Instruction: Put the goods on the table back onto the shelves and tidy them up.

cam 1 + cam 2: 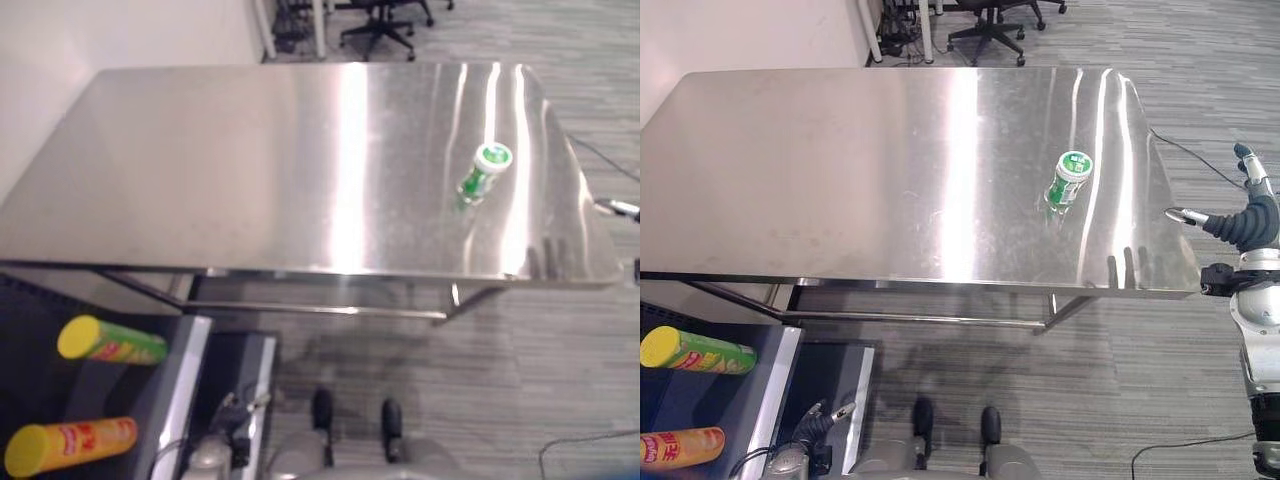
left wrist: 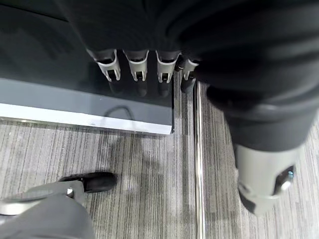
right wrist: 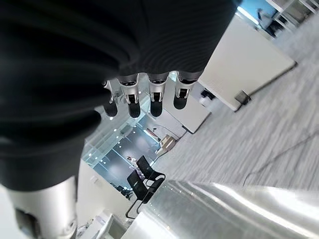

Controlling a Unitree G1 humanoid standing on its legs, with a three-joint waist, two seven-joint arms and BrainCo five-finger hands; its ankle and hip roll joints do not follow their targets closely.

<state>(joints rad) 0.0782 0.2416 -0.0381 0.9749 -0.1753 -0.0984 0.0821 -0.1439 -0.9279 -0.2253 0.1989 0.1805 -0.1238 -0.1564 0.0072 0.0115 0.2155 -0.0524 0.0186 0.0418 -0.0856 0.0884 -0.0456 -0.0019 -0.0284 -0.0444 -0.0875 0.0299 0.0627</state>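
A small green and white bottle (image 1: 483, 172) stands upright on the right part of the steel table (image 1: 250, 160). My right hand (image 1: 1248, 224) hovers just past the table's right edge, level with the bottle and apart from it. It is open, its fingers (image 3: 155, 95) relaxed with nothing in them. My left hand (image 1: 816, 424) hangs low at the lower left, beside the dark shelf unit (image 1: 186, 380). Its fingers (image 2: 138, 65) are relaxed and empty too. On the shelves stand a green can (image 1: 110, 340) and a red can (image 1: 70, 447), both with yellow lids.
A white wall runs along the table's left side. A black office chair (image 1: 385, 25) stands on the grey carpet beyond the far edge. The shelf unit sits in front of the table's front left corner.
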